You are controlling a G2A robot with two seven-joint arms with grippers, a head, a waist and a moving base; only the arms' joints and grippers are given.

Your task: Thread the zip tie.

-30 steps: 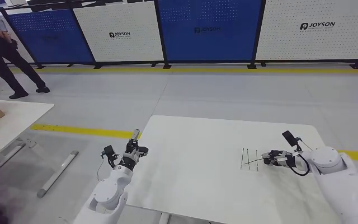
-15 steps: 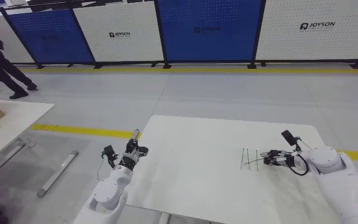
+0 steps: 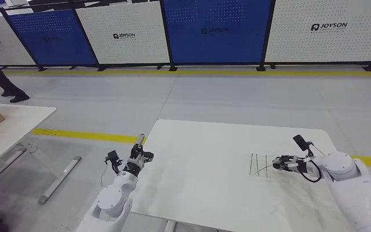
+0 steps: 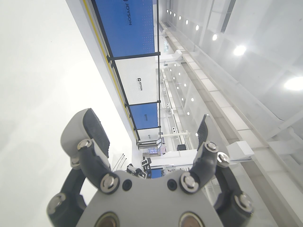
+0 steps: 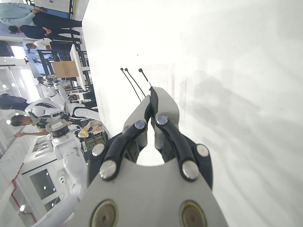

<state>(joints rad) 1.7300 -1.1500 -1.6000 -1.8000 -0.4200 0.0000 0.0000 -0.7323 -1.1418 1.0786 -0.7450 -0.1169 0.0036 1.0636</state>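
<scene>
Since threading calls for one end of the strap to be held firm, the right pincer [image 5: 151, 93] is seen pressed together on a zip tie [image 5: 144, 76] near its head. The tie's tail is seen just ahead of the fingertips, low over the counter [image 3: 203, 174]; whether it rests on the surface cannot be told. The grip appears to be taken near the head so that this end can later be steered toward the tail. That is only a judgement, as the contact itself is hidden between the pads.

Just beside the held strap, three spare ties [image 5: 132, 85] are laid nearly parallel, with their heads pointing away from the pincer. Being so near, they could be snagged or dragged along when the held one is raised.

Well apart from these, at the counter's near left edge, the left pincer [image 4: 149, 124] is held spread and tilted upward, with nothing between its fingers. It is presumably kept ready to take the tail end.

Beyond the counter, a yellow floor line [image 3: 87, 136] and a row of blue and white panels [image 3: 217, 29] are seen, neither bearing on the work.
</scene>
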